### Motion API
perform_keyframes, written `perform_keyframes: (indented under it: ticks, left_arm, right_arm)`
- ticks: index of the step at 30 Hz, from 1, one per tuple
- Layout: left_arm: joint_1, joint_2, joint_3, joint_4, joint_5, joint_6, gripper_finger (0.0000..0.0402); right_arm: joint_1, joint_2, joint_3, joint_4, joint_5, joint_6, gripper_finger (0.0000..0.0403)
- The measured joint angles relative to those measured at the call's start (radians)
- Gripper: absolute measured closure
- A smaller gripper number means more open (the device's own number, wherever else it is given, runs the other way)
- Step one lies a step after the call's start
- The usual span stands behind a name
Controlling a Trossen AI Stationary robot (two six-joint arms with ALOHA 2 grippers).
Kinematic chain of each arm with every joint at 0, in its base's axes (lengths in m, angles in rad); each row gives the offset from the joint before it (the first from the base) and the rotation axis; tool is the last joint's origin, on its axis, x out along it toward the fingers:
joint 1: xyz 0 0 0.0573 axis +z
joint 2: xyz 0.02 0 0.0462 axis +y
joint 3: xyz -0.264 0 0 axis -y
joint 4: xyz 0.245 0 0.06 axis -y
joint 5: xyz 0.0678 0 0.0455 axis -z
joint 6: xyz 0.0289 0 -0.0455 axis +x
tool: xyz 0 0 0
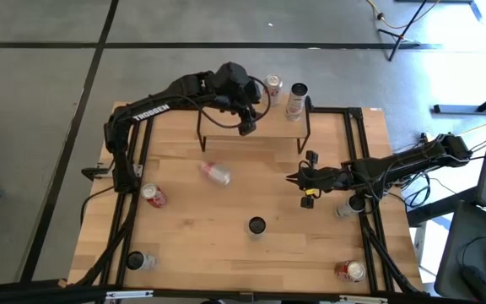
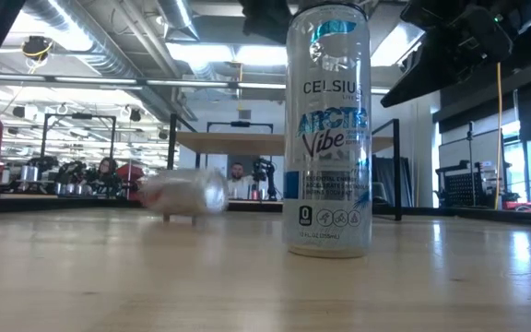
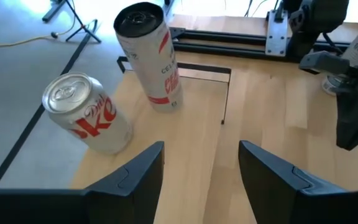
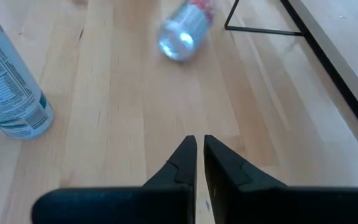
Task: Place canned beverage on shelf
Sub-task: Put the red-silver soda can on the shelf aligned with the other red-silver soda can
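Observation:
The shelf (image 1: 226, 128) stands at the table's far middle; its light wood top also shows in the left wrist view (image 3: 191, 124). A Diet Coke can (image 3: 89, 112) and a tall white-and-red can (image 3: 151, 56) stand upright on its far right part. My left gripper (image 3: 201, 168) is open and empty above the shelf top (image 1: 247, 127), short of the two cans. A silver can (image 1: 215, 173) lies on its side on the table in front of the shelf. My right gripper (image 4: 199, 155) is shut and empty, right of centre (image 1: 292, 179), pointing toward that lying can (image 4: 185, 31).
A tall Celsius can (image 1: 256, 225) stands at the near middle and fills the low view (image 2: 328, 129). A red Coke can (image 1: 153, 196) is at the left. More cans stand at the near left (image 1: 136, 261), near right (image 1: 351, 270) and right (image 1: 348, 205).

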Motion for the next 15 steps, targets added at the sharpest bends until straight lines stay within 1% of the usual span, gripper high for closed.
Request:
perform_keyframes:
  ticks: [5,8,10,13,15]
  left_arm:
    - [-0.011,0.0,0.0,-0.036,-0.002,-0.011,0.021]
    - [-0.037,0.0,0.0,-0.124,-0.001,-0.013,0.021]
    - [-0.066,0.0,0.0,-0.199,-0.002,-0.017,0.021]
    - [-0.133,0.0,-0.001,-0.29,-0.002,-0.063,0.021]
    - [-0.193,-0.002,-0.018,-0.312,-0.005,-0.096,0.021]
  right_arm:
    - [0.0,0.0,0.0,0.0,0.0,0.007,0.0384]
    - [0.0,0.002,0.0,0.0,-0.001,0.01,0.0384]
    - [0.0,0.008,0.0,0.0,-0.013,0.01,0.0384]
    - [0.0,0.023,0.0,0.001,-0.029,0.01,0.0384]
    - [0.0,0.035,0.0,0.0,-0.031,0.01,0.0384]
